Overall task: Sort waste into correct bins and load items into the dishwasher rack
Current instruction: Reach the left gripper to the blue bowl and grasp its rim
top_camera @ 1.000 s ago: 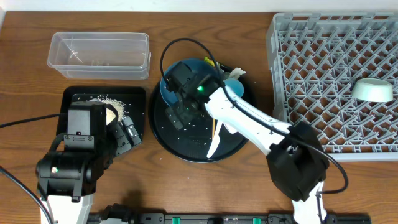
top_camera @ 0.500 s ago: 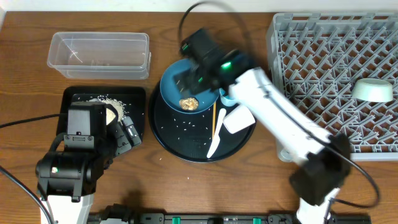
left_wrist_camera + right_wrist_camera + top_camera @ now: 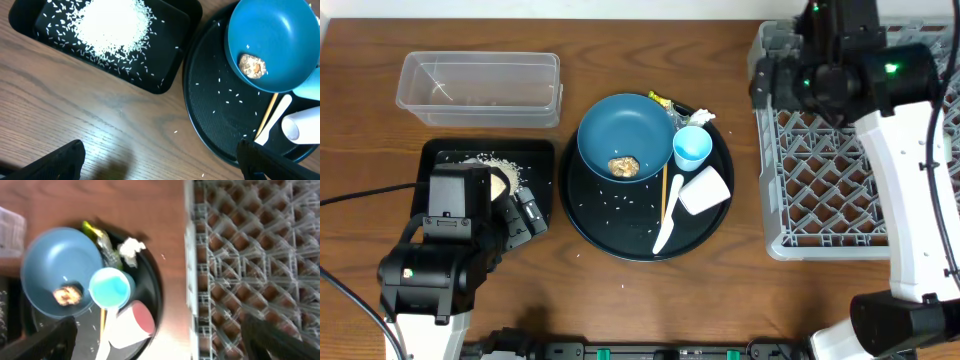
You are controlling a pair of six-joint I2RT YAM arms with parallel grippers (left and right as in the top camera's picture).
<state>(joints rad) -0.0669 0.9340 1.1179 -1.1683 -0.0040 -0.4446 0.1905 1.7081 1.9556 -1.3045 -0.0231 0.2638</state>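
Over the rack (image 3: 820,190), right fingers (image 3: 60,335) spread wide, holding nothing; low above the surface (image 3: 75,115), left fingers (image 3: 55,162) likewise wide and empty. Done so far, judging by the layout: rice (image 3: 112,25) heaped in the black bin (image 3: 172,70). Left on the round tray (image 3: 590,225): blue bowl (image 3: 620,130) with brown lump (image 3: 624,164) inside, blue cup (image 3: 692,148), white cup (image 3: 704,190) on its side, spoon (image 3: 665,230), wrapper (image 3: 661,100), tissue (image 3: 704,115), stray grains. Nothing clear to make out in the tub (image 3: 480,88). No dish visible in the open part of the rack; remainder hidden under the arm. Most of the job ahead, probably: waste to the bins first, dishes to the rack after.
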